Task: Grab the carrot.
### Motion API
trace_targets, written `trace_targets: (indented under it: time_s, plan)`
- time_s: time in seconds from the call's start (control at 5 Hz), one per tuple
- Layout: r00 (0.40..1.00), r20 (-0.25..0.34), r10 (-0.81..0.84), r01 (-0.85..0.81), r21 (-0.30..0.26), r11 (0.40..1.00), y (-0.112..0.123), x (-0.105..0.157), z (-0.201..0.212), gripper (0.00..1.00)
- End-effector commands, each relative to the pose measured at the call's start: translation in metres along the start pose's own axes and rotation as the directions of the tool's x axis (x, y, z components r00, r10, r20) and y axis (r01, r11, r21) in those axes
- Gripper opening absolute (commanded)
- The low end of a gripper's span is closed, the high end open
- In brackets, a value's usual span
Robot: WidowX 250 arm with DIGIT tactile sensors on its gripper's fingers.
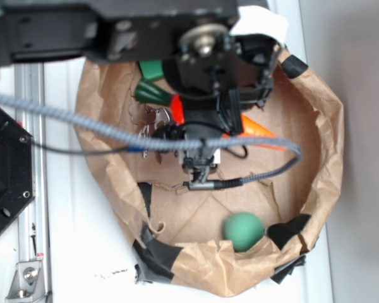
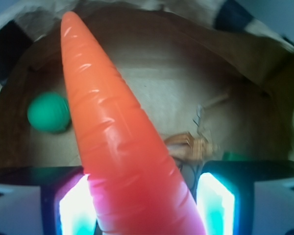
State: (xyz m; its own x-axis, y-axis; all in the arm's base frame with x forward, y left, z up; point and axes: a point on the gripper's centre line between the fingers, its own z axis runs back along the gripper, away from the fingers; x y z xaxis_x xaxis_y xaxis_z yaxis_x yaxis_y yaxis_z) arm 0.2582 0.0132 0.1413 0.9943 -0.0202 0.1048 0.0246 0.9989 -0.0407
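The carrot [image 2: 112, 127] is a glossy orange cone that fills the middle of the wrist view, its point aimed up and to the left. It runs down between my two lit fingers. My gripper [image 2: 144, 205] is shut on its thick part, with the left pad [image 2: 76, 208] against it and the right pad [image 2: 215, 205] meeting it low down. In the exterior view the arm covers most of the carrot. Its orange tip [image 1: 260, 130] sticks out to the right and its dark green top [image 1: 153, 95] to the left. My gripper [image 1: 208, 120] is mostly hidden under the arm.
Everything sits inside a crumpled brown paper bowl [image 1: 331, 126] patched with black tape. A round green ball [image 1: 243, 230] lies near its front wall, also seen as the green ball [image 2: 49, 112]. A tan shell [image 2: 188, 145] rests on the floor behind the carrot. A grey cable [image 1: 82, 123] crosses the bowl.
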Motion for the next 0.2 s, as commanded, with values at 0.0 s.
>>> trace_targets:
  time_s: [0.0]
  plan:
    - [0.989, 0.082, 0.121, -0.123, 0.027, 0.992, -0.0155, -0.0033, 0.0271, 0.0]
